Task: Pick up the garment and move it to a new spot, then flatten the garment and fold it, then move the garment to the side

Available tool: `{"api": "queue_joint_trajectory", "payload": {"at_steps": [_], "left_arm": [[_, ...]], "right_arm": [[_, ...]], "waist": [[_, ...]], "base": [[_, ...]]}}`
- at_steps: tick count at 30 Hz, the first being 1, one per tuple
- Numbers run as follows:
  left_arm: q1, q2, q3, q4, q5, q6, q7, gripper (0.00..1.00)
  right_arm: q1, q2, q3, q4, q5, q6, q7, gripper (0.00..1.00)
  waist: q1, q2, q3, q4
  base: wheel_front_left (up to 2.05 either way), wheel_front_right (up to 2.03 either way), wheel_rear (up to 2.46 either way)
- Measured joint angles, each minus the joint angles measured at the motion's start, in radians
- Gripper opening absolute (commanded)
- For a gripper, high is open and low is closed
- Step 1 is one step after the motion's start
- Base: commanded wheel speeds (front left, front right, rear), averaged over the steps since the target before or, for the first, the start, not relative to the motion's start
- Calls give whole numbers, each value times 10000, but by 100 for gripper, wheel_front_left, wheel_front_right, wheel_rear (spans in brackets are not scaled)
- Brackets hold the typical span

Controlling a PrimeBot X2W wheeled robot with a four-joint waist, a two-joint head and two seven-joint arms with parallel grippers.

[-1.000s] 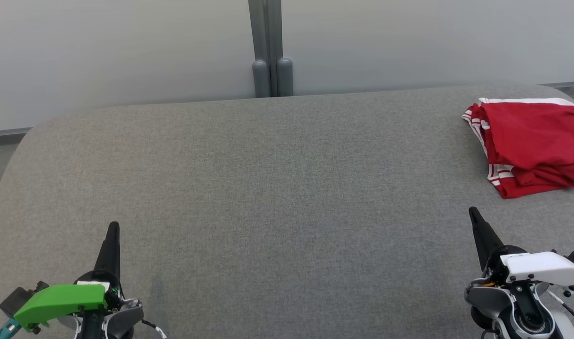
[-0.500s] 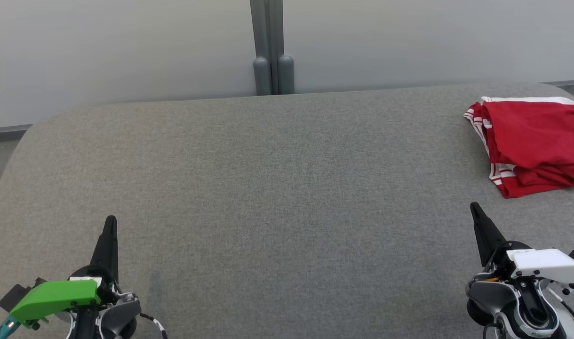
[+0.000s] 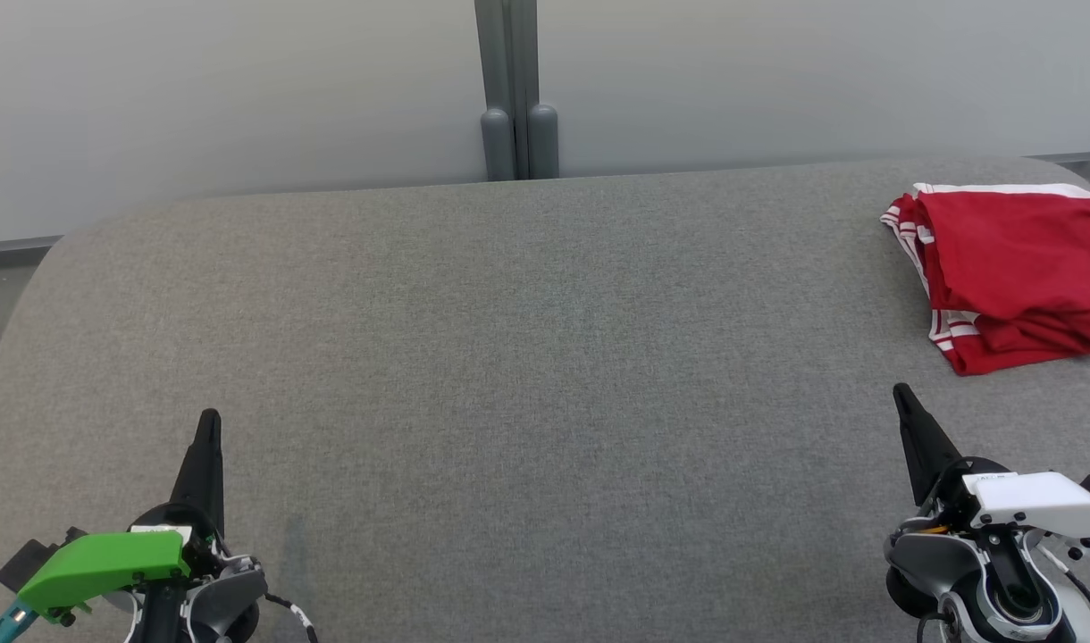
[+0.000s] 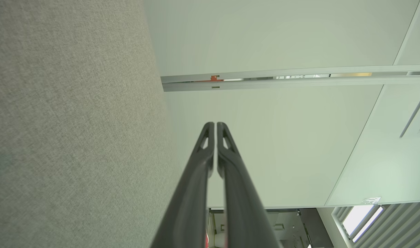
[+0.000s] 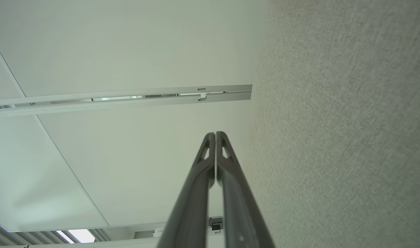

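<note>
Two hands are held at the near edge of the grey fabric-covered worktop [image 3: 545,339].

Item one: the left hand [image 3: 210,414] is at the lower left of the head view, with a green cover [image 3: 107,563] on its wrist. Its long dark fingers are pressed into a single point aimed away from the robot, toward the far edge. In the left wrist view the fingers [image 4: 196,186] meet tip to tip with nothing between them, and the worktop fabric runs along that view's left side. The hand is closed and empty.

Item two: the right hand [image 3: 900,390] is at the lower right of the head view, with a white cover [image 3: 1036,500] on its wrist. Its point leans slightly toward the robot's left. In the right wrist view the fingers [image 5: 230,193] touch at the tips and hold nothing. This hand is also closed and empty.

Neither hand rests on the fabric; both are held above it.

Item three: the garment [image 3: 1014,268] is red with white stripes at its edges. It lies folded in a rough stack at the worktop's far right corner, partly cut by the head view's right border. It is beyond the right hand and apart from it, and well apart from the left hand.

Behind the worktop, pale wall panels [image 3: 241,89] meet at a grey post [image 3: 507,89].
</note>
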Motion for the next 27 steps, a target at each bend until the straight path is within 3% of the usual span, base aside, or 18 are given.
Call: {"api": "queue_joint_trajectory", "payload": {"at_steps": [27], "left_arm": [[-6, -65, 86, 4, 92, 0, 52, 0]], "right_arm": [[-7, 61, -73, 4, -63, 0, 61, 0]], "waist": [[0, 0, -1, 0]], "base": [[0, 0, 0]]}}
